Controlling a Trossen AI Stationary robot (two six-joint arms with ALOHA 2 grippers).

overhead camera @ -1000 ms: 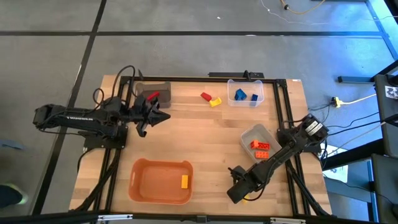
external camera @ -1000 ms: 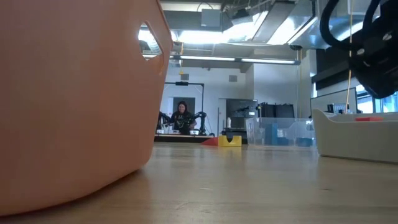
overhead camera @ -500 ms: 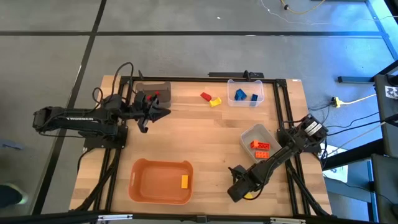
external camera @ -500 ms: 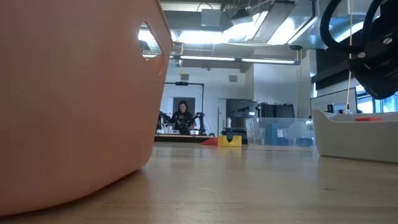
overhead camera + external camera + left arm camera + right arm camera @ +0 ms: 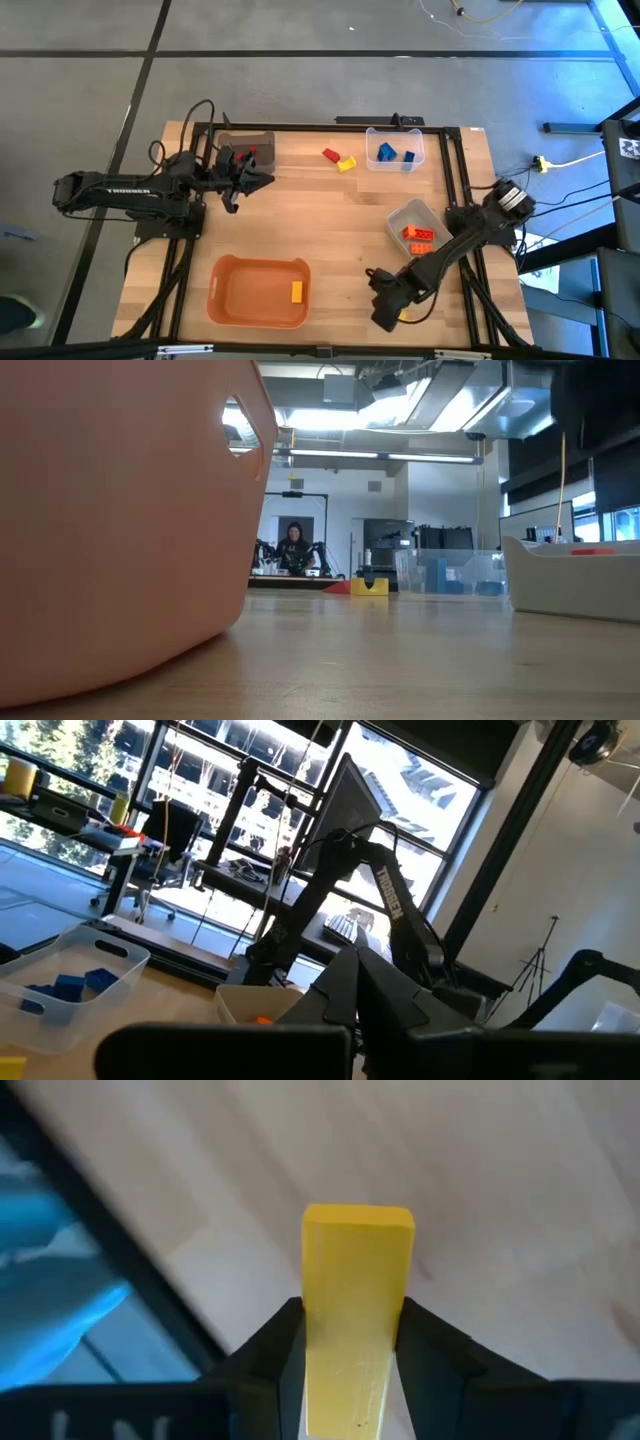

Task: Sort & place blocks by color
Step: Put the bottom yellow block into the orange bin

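Observation:
My right gripper (image 5: 398,312) is over the table's near right part, shut on a yellow block (image 5: 356,1310). My left gripper (image 5: 262,181) hovers shut beside the dark bin (image 5: 262,140), which holds a red block (image 5: 247,152). One red block (image 5: 331,155) and one yellow block (image 5: 346,164) lie flat on the wood near the far edge. Blue blocks (image 5: 386,152) sit in the clear bin. Orange-red blocks (image 5: 418,236) sit in the pale bin. A yellow-orange block (image 5: 296,291) lies in the orange bin (image 5: 225,300). My right gripper pinches the yellow block between its two fingers (image 5: 270,1345), one on each long side. The block's free end (image 5: 358,1220) sticks out past the fingertips over the wood. Whether that end touches the table I cannot tell.
The clear bin (image 5: 418,135) stands at the far right and the pale bin (image 5: 400,215) at mid right. The orange bin fills the low view's left (image 5: 120,510). Bare wood lies in the table's middle. A person shows far off in the room (image 5: 292,545).
My left gripper has drawn back a little toward the table's far edge. My right gripper, now shut on the yellow block, has shifted slightly toward the near edge, and its arm has swung across the low view's upper right.

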